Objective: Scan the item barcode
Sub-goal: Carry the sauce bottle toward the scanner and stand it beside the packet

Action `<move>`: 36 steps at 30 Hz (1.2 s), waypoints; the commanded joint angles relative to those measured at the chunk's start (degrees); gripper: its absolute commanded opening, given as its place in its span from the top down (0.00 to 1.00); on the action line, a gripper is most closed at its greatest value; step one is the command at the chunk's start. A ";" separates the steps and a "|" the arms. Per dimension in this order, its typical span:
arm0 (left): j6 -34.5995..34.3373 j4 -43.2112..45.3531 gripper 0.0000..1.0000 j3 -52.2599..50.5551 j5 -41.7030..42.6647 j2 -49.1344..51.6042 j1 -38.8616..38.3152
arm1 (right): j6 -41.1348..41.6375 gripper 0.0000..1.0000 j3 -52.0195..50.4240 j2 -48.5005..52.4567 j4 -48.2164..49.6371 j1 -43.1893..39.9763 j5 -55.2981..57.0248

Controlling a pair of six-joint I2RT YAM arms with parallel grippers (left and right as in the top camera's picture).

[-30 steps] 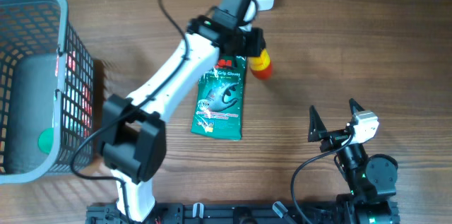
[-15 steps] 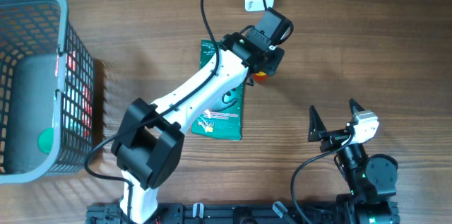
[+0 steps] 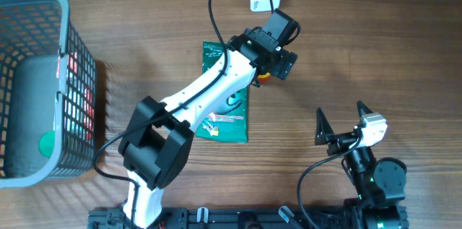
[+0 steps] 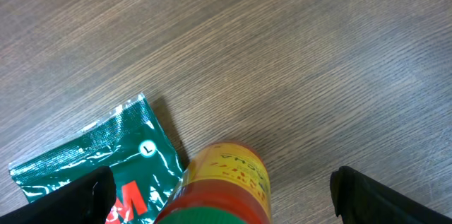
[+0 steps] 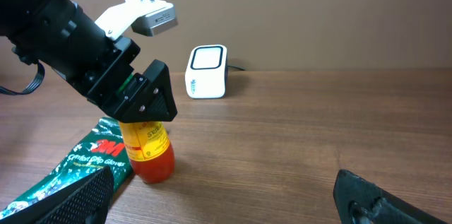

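Nearest the front edge of the desk (image 3: 375,41), the right end effector (image 3: 339,110) stands with its jaws spread wide and nothing between them.

Mid-desk lies a green glove packet (image 3: 227,117), flat. The bottle (image 5: 150,155) stands upright just beside the packet's far corner.

The overhead view hides most of the bottle under the left end effector (image 5: 139,114); only a sliver of orange shows. The right wrist view supplies the rest: red-orange body, yellow label with red print. The left wrist view shows both fingers (image 4: 70,196) fully apart, clear of the bottle on either side (no grip).

Farther back, a white scanner (image 5: 206,72) sits at the desk's far edge, well apart from the bottle. A grey basket (image 3: 72,41) occupies the left side.
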 commanded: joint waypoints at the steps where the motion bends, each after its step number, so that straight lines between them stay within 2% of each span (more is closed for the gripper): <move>1: 0.31 1.14 0.00 1.14 -4.20 -6.36 0.22 | 0.81 0.00 0.04 0.11 0.26 0.17 0.96; 9: 0.35 5.64 0.00 2.84 -22.08 -23.23 4.57 | 0.81 0.00 0.04 0.13 0.26 0.17 0.96; 13: 0.31 3.74 0.00 2.84 -28.02 -30.01 10.38 | 0.81 0.00 0.04 0.11 0.26 0.17 0.96; 16: -0.74 -0.44 0.00 2.84 -28.83 -34.32 16.79 | 0.81 0.00 0.04 0.11 0.26 0.17 0.96; 19: -8.85 -5.97 0.00 2.84 -28.83 -37.81 23.85 | 0.83 0.00 0.04 0.11 0.26 0.17 0.96; 22: -21.05 -12.22 0.00 2.84 -28.79 -40.76 31.63 | 0.83 0.00 0.04 0.13 0.26 0.17 0.96; 24: -29.81 -16.96 0.00 2.84 -28.76 -42.51 37.46 | 0.81 0.00 0.04 0.13 0.26 0.17 0.96; 29: -56.92 -32.24 0.00 2.84 -26.01 -44.85 52.06 | 0.81 0.00 0.04 0.11 0.26 0.17 0.96; 32: -62.86 -37.79 0.00 2.82 -23.47 -44.59 58.58 | 0.81 0.00 0.04 0.11 0.26 0.17 0.96; 36: -62.97 -40.17 0.00 2.82 -21.40 -43.23 65.53 | 0.81 0.00 0.04 0.11 0.26 0.17 0.96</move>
